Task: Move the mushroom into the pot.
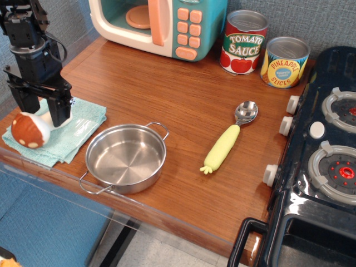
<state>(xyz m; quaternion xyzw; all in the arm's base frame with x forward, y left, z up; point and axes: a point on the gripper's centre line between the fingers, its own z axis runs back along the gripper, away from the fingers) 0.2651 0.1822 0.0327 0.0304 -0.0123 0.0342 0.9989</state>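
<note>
The mushroom [29, 129] lies on its side on a light teal cloth [78, 130] at the left edge of the wooden table, its orange-brown spotted cap to the left. My black gripper [43, 110] stands upright over it, open, one finger on each side of the white stem, which it mostly hides. The fingertips are down at the cloth. The shiny steel pot [125, 157] with two wire handles sits empty just right of the cloth, near the front edge.
A yellow-handled spoon [227, 139] lies right of the pot. A toy microwave [158, 25], a tomato sauce can [243, 41] and a pineapple can [284, 62] stand at the back. A black toy stove [322, 161] fills the right side.
</note>
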